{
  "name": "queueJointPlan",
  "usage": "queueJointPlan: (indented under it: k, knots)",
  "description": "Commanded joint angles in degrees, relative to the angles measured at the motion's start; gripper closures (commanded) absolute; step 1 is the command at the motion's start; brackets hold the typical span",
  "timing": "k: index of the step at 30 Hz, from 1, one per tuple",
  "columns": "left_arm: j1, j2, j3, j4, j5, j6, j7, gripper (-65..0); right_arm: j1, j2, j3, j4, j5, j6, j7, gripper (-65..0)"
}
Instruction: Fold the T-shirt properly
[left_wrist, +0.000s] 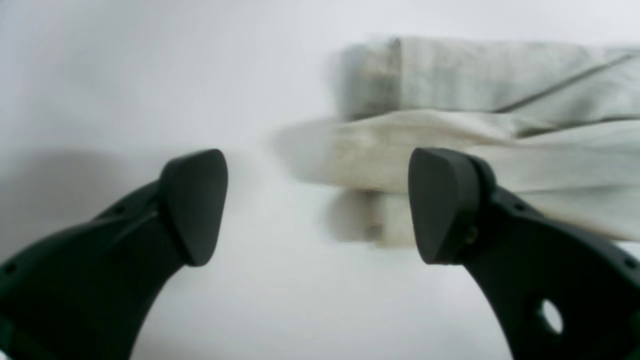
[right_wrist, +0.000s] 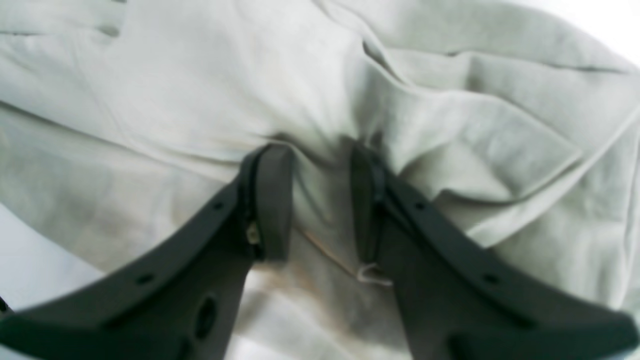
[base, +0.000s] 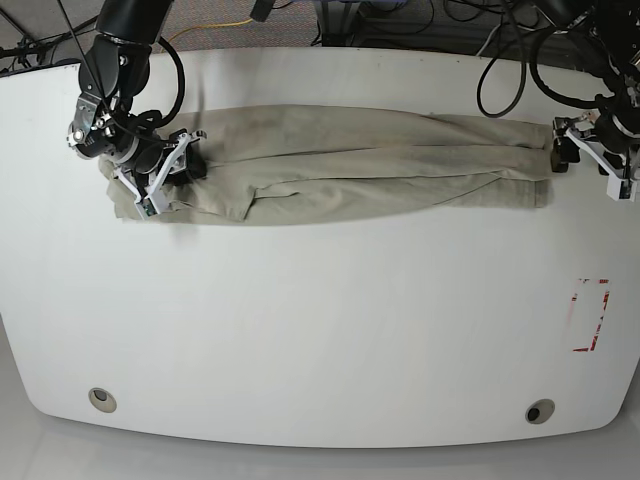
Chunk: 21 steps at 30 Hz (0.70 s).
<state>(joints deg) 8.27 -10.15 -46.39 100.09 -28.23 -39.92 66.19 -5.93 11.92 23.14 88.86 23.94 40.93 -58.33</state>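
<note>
The beige T-shirt (base: 370, 165) lies folded lengthwise into a long wrinkled strip across the far half of the white table (base: 320, 330). At its left end, my right gripper (base: 185, 165) is shut on a bunch of the fabric; in the right wrist view the cloth (right_wrist: 450, 130) is pinched between the two fingers of this gripper (right_wrist: 320, 200). My left gripper (base: 558, 150) hovers at the strip's right end. In the left wrist view it (left_wrist: 317, 207) stands wide open and holds nothing, with the shirt's end (left_wrist: 475, 125) just beyond its fingertips.
A red-outlined rectangle (base: 590, 315) is marked on the table near its right edge. Two round holes (base: 100, 399) (base: 540, 411) sit near the front edge. Cables (base: 420, 25) run behind the table's far edge.
</note>
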Motion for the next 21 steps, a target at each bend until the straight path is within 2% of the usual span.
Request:
queueJointPlan:
  k: [1, 6, 21]
  knots:
    - [0.3, -0.79, -0.16, -1.85, -3.2, -0.08, -0.92, -53.5, -1.23, 0.6, 0.21, 1.29, -2.19, -0.93, -3.7, -19.8]
    - [-1.46, -0.88, 0.46, -9.06, -3.99, -0.08, -1.01, -53.3, -1.67, 0.78, 0.21, 2.35, 0.54, -0.93, -3.7, -19.8]
    - [-2.95, -0.7, 3.36, -17.15, -4.08, -0.08, -1.18, -53.1, -2.64, 0.69, 0.29, 3.49, 0.63, -0.93, -3.61, -19.7]
